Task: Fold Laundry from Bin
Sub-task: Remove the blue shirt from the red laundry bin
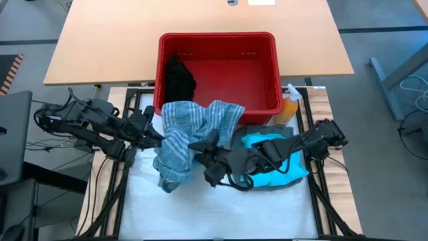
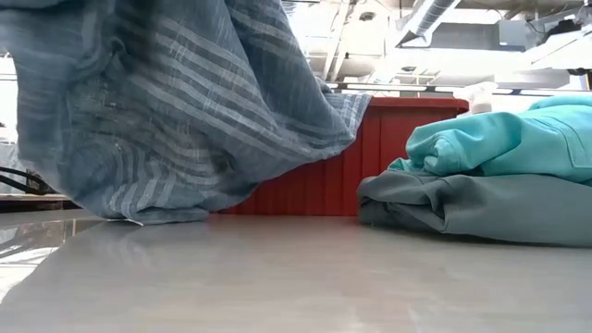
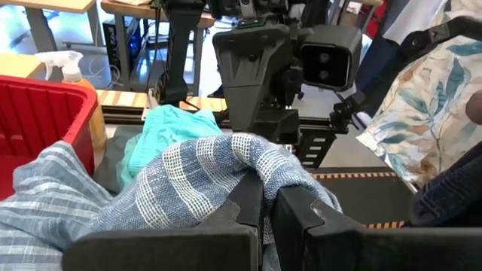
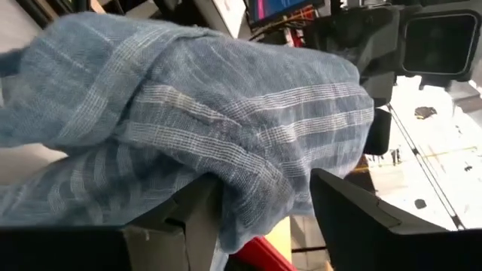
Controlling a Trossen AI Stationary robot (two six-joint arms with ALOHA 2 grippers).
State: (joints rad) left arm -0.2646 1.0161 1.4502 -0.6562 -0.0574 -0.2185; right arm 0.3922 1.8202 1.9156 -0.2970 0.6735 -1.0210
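Beside the bin [image 1: 217, 47], the left end effector apparently grips the striped cloth [image 1: 190, 134] while the right is still closing on it.

My bench is a white sheet [image 1: 221, 207] on a black frame, butted against a light wood table [image 1: 200, 20]; grey floor [image 1: 388, 27] all round it, with a grey desk leg and white cables [image 1: 408, 87] off to one side. Level across the bench I see bright overhead light and silver ducting [image 2: 435, 14] under the ceiling; in the room beyond, a person in a leaf-print shirt [image 3: 429, 105] stands near a wooden desk [image 3: 45, 4].
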